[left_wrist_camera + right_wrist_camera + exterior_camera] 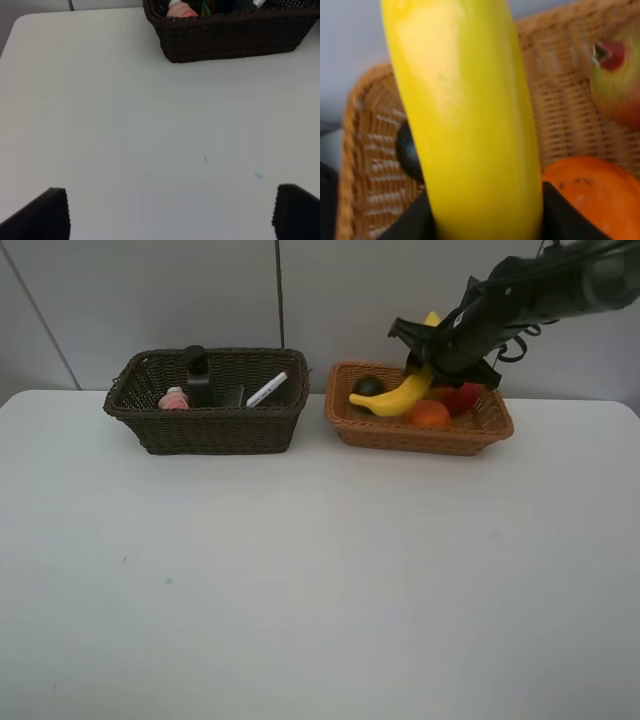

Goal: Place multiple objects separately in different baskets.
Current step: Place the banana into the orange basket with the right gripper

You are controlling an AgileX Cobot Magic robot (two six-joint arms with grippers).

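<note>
The right fingers (428, 362) are clamped on the banana (393, 397) above the orange-tan basket (400, 432). The banana hangs slanted, one end raised toward the rear rim and the lower end low over the basket in front of the mangosteen (368, 386). Whether that lower end touches the contents cannot be determined. The pomegranate (460, 396) lies beside the orange, partly hidden by the arm. The left fingers (165, 212) stand wide apart over bare bench (300, 580), holding nothing.

The dark basket (205, 430) holds the pink bottle (174, 398), the pump bottle (198, 375) and the marker pen (267, 389). A dark flat item beside the pen may be the eraser block; it is too small to confirm.

Hazards at release:
- Release from height. The banana is long and curved; if dropped while tilted, its raised end may swing over the rear rim and carry it out of the shallow basket.
- Rolling contents. A lower end landing on the orange or mangosteen could push either round fruit against the low wall.
- Rim contact. The arm sits close to the rear rim; a low withdrawal could catch the weave and drag the light basket across the bench.
</note>
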